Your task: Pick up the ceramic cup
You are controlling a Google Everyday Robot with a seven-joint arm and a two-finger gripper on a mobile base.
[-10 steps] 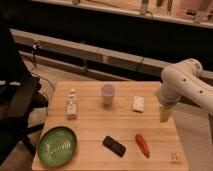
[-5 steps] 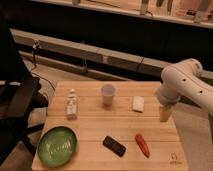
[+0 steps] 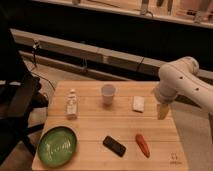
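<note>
Barely moved so far, my pincer [image 3: 163,111] hangs at centre right over the edge of the tabletop [image 3: 95,122], open or closed I cannot tell, well apart from the ceramic cup [image 3: 108,94] standing untouched at upper centre, so reaching remains ahead.

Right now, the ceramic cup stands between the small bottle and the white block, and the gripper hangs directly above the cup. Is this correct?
Not quite. In the camera view the ceramic cup does stand between the small bottle and the white block, but the gripper is not above it: it hangs near the right edge of the table, beyond the white block.
</note>
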